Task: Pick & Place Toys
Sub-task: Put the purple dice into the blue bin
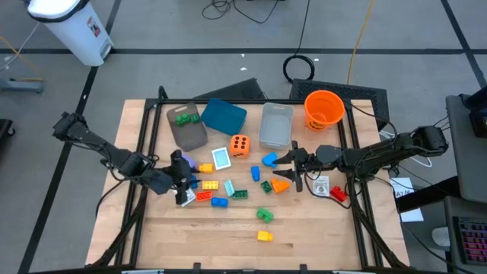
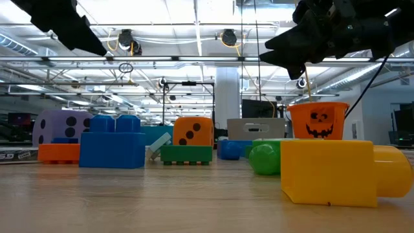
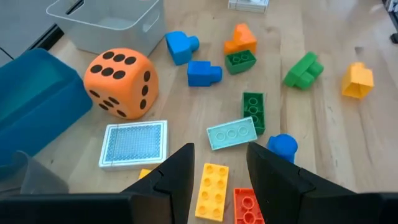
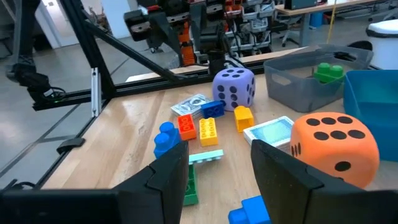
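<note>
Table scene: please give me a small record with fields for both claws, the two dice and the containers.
left claw: open, empty, above the yellow flat plastic brick
right claw: open, empty, over the scattered bricks
orange spotted die: on the table, beside the teal plastic box
purple spotted die: on the table, near the left claw
orange plastic bucket: upright at the table's far edge
dark grey bin: holds two green bricks
</note>
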